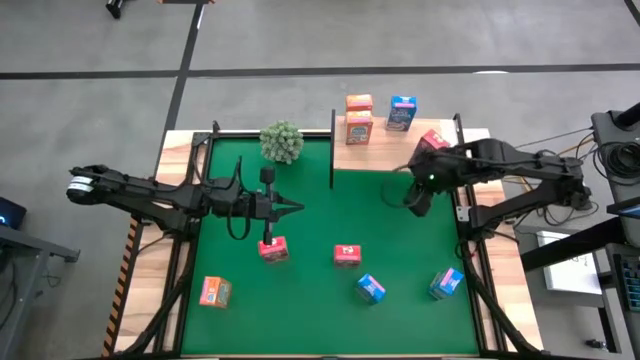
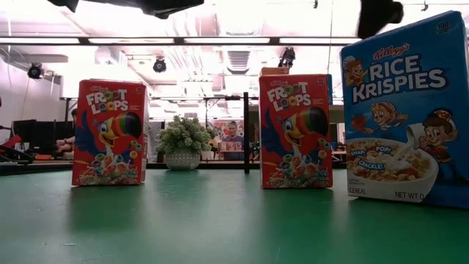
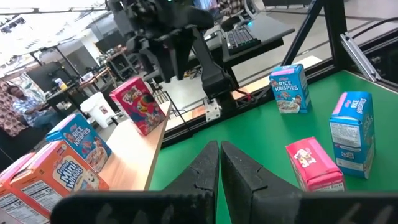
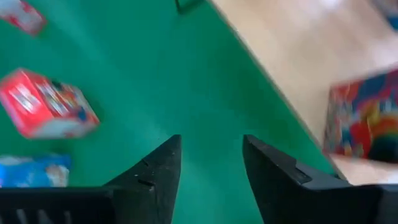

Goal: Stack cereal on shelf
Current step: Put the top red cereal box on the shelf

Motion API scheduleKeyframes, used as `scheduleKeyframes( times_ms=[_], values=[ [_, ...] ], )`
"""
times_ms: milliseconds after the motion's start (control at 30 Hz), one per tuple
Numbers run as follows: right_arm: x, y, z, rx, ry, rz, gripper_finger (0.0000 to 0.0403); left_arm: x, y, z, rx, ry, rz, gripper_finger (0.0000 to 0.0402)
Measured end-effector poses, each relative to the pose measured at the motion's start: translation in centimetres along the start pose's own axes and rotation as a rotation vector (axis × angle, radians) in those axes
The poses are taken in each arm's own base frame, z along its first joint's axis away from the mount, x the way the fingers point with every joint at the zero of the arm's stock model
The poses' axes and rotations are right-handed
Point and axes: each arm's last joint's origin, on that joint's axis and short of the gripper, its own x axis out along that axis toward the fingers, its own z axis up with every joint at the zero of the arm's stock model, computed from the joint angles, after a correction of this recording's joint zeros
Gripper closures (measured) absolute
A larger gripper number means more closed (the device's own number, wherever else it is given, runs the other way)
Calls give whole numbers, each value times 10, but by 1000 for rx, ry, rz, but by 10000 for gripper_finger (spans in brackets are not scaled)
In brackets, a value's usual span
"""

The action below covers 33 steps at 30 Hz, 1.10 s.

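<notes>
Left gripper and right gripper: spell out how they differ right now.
The left gripper has its fingers pressed shut; the right gripper has a clear gap between its fingers. The left gripper hangs over the middle of the green mat, near a red-pink cardboard cereal box; the right gripper sits at the mat's edge beside the light wooden shelf board, close to another red-pink cereal box there. Both hold nothing.

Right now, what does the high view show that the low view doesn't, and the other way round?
Only the high view shows the shelf with its two orange boxes, a blue box and a red box. Only the low view shows the Froot Loops and Rice Krispies box fronts. Both show the plant.
</notes>
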Motion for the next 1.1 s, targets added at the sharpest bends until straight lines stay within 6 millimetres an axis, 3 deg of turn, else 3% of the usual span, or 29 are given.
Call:
scheduleKeyframes(
  times_ms=[100,533,1100],
  values=[
    [4,2,-7,-8,61,-57,274,0,0,0,-1,1,-1,402],
    [43,-5,-25,-85,36,-333,389,1,-1,-1,0,9,-4,402],
    [72,-10,-36,-136,-28,-526,394,2,-1,-2,1,11,-5,402]
  ],
)
